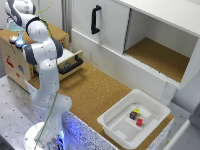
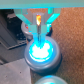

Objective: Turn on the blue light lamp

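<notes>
In the wrist view the blue light lamp [image 2: 41,51] is a small round dome glowing bright cyan-blue in a grey ring base. My gripper [image 2: 39,31] is directly over it, with the fingers [image 2: 36,22] closed together and their tips at the dome's top. In the exterior view the gripper [image 1: 16,35] points down onto the top of a wooden box [image 1: 12,60] at the far left, and the lamp [image 1: 19,42] shows as a small blue spot beneath it. A second, paler dome [image 2: 48,80] sits beside the blue one, lit orange.
A white cabinet [image 1: 107,30] with a black handle [image 1: 95,19] and an open compartment stands at the back. An open drawer [image 1: 70,62] juts out by the arm. A white bin [image 1: 132,120] holds small coloured blocks. The robot's pedestal [image 1: 42,140] glows violet-blue.
</notes>
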